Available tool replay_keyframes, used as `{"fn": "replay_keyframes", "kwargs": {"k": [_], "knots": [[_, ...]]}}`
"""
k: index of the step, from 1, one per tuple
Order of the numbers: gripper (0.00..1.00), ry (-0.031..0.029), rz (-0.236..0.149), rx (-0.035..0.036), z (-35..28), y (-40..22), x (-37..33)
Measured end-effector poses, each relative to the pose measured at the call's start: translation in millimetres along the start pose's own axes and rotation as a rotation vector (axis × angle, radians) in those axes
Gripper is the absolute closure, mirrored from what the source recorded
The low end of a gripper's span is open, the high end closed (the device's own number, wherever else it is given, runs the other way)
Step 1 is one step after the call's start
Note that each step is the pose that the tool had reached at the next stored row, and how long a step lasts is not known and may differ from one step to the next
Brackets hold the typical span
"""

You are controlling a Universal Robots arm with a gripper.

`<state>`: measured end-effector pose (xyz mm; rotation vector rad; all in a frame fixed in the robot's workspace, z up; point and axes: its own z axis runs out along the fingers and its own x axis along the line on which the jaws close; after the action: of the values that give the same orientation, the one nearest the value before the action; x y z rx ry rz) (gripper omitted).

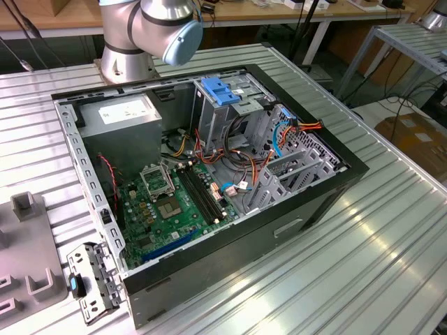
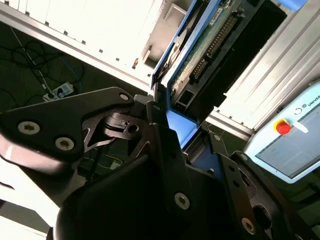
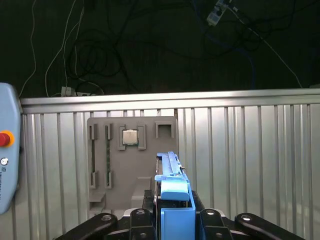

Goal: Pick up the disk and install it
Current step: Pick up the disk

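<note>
The disk [image 3: 172, 192] is sitting edge-on in the gripper [image 3: 176, 220], whose fingers are clamping its blue-railed sides, seemingly to stop it slipping.

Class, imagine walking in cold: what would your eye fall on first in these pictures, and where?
The open computer case on the ribbed metal table, its green motherboard bare, dominates the exterior view. In the first wrist view the gripper is shut on the disk, held edge-on with a blue rail showing, a grey tray lying beyond it.
</note>
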<state>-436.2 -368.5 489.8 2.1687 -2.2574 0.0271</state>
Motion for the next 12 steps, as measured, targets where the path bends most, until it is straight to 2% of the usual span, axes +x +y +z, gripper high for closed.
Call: {"fn": "replay_keyframes", "kwargs": {"k": [4,7,12], "knots": [[0.63,0.0,0.0,-0.0001,0.0,-7.1,-0.3],[0.63,-0.0001,-0.011,0.0001,0.0,-8.1,-0.3],[0.63,-0.0001,-0.013,0.0002,0.1,-16.0,-0.6]]}}
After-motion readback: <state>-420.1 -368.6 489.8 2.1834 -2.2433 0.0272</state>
